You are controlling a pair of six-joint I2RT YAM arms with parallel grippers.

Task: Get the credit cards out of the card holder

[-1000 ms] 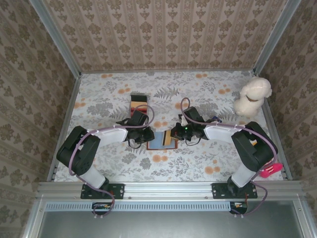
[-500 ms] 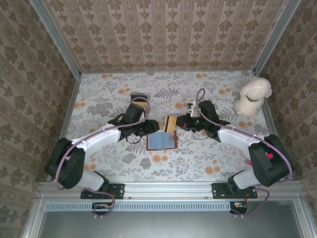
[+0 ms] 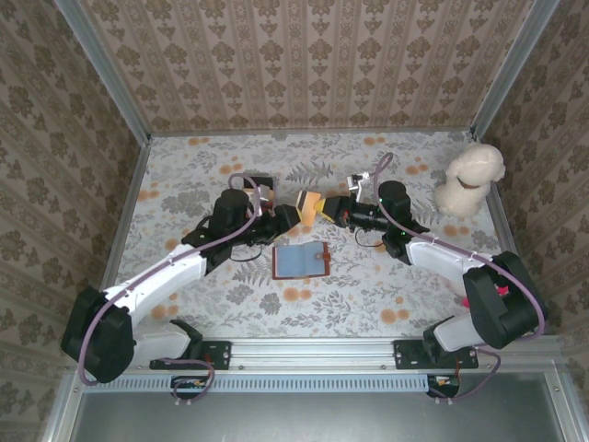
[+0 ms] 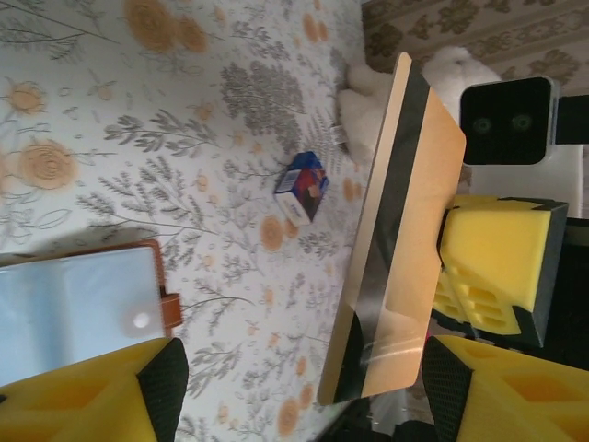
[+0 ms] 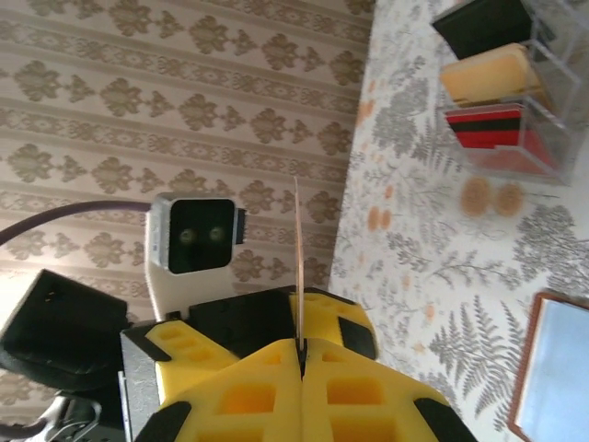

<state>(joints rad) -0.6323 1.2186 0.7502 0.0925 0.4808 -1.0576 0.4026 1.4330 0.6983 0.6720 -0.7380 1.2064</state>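
We see the right gripper [image 3: 331, 212] clamped on the tan credit card [image 3: 312, 203]; the left gripper [image 3: 283, 218] stands open around its left end.

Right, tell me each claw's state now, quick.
Left claw: open, holding nothing.
Right claw: shut on the tan-orange card.

White plush toy [image 3: 469, 180] far right; small blue box [image 4: 302, 187], perhaps cardboard, near it.
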